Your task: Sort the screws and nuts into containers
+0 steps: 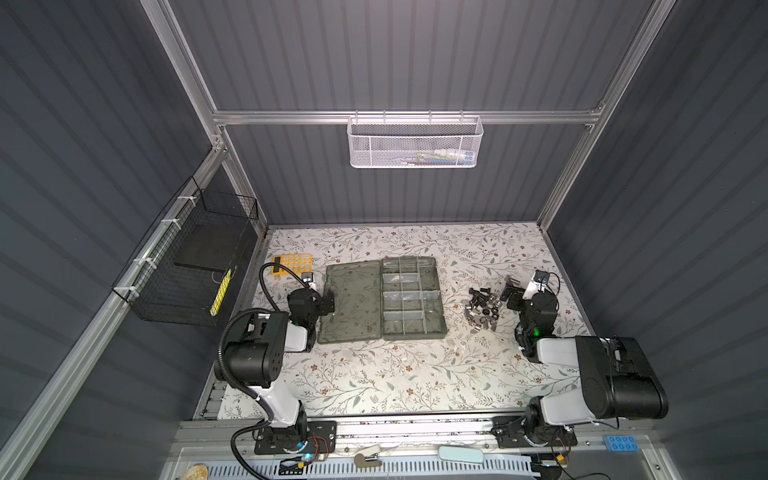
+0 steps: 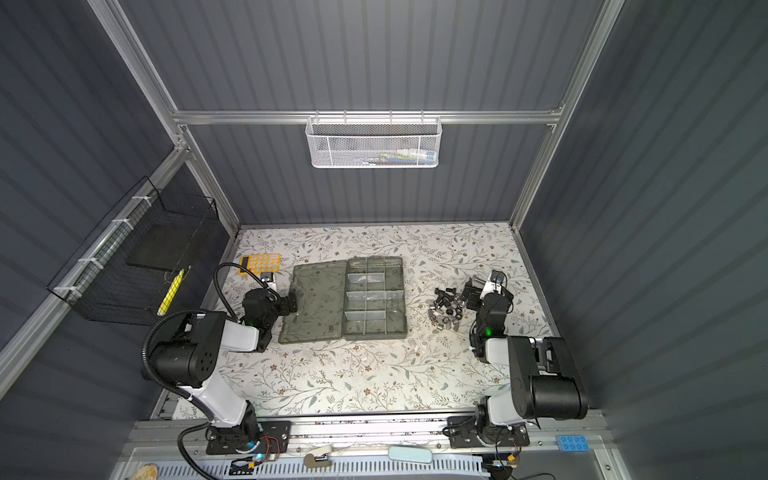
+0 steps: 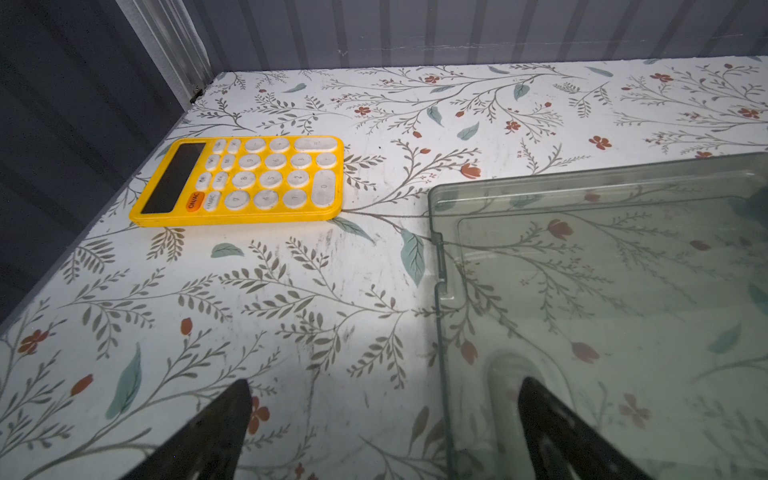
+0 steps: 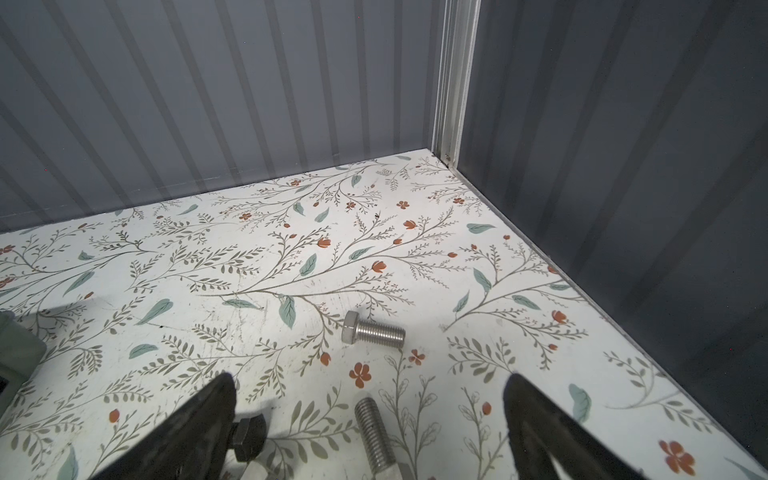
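Observation:
Screws and nuts, black and silver, lie in a loose pile [image 1: 483, 309] [image 2: 448, 309] on the floral tabletop, right of the open organizer case. The containers [image 1: 409, 295] [image 2: 374, 296] are its divided cells; its flat lid [image 1: 353, 301] lies open to their left. My right gripper [image 1: 510, 291] [image 4: 370, 382] hovers open at the pile's right edge. A silver screw [image 4: 374, 432] lies between its fingers, a black screw [image 4: 249, 436] beside one finger, another silver screw [image 4: 372, 332] just ahead. My left gripper [image 1: 330, 301] [image 3: 384, 386] is open, straddling the lid's [image 3: 602, 291] outer edge, holding nothing.
A yellow calculator [image 1: 292, 263] [image 3: 245, 180] lies at the back left, near the left arm. A white mesh basket [image 1: 415, 143] hangs on the back wall and a black wire basket [image 1: 187, 257] on the left wall. Grey walls close in the table on three sides.

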Robot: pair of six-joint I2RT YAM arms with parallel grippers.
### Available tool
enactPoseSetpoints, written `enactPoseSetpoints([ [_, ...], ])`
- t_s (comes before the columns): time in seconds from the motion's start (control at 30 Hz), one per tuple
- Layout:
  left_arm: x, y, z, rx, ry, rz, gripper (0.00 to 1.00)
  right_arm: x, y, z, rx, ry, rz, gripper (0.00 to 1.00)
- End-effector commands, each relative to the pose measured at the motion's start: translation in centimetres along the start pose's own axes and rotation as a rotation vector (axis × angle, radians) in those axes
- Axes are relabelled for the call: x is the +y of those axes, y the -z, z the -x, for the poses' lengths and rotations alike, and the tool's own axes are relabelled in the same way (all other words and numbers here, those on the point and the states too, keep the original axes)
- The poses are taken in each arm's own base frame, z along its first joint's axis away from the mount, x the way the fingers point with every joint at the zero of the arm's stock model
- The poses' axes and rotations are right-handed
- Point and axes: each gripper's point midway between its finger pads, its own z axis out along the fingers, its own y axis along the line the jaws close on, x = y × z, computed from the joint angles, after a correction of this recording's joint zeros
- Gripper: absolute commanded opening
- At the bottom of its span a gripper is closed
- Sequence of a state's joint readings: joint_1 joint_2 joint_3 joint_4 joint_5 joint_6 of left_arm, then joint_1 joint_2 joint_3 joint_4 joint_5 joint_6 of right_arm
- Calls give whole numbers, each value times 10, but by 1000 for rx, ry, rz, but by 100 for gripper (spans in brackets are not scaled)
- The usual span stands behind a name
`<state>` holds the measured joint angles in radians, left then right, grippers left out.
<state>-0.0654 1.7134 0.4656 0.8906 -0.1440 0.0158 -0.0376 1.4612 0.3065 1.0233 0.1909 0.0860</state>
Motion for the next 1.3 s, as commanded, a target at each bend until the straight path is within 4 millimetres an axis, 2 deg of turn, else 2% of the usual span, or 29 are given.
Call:
enactPoseSetpoints([
  [0.0,0,-2,6,-17,-3,-7,100,-1,2,-1,-1,-3,-10,99],
  [0.8,0,-2,6,-18,-2,-5,100,-1,2,-1,-2,-4,-10,99],
  [1.0,14,1,31,84,-6,70,100,-2,2,0,-6,-5,-14,99],
  [1.1,24,15,55,67,71,121,100,-5,9,2,7,-16,-21,99],
  [1.13,23,21,62,74,112,129,100,-2,12,6,-25,-4,-11,99],
  [1.2,20,31,73,112,184,138,100,-8,21,21,-81,15,-107,99],
  [1.27,5,39,82,145,210,107,100,-10,34,46,-96,6,-127,99],
])
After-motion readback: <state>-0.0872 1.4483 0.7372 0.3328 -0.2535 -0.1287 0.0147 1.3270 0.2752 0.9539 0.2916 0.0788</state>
